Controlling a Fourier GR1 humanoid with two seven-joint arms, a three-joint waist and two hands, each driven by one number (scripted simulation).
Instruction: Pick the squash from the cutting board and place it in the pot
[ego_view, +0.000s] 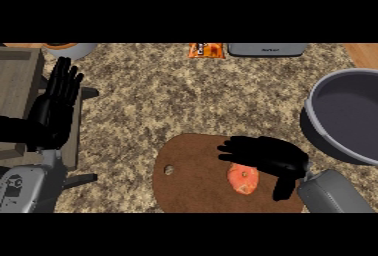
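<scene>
One orange squash (243, 179) on the brown cutting board (192, 170), just under the right hand (267, 156). Fingers spread and relaxed above it, thumb down beside its right flank, nothing gripped yet. Probably light, stiff and smooth-skinned, so likely to roll or slip; best taken across the middle, fingers on one side, thumb on the other. Grey pot (347, 117) to the right, well apart. Left hand (57, 97) resting open at the left edge, fingers up.

Two grey forearms, each ending in a black hand with slim black fingers (65, 75).
</scene>
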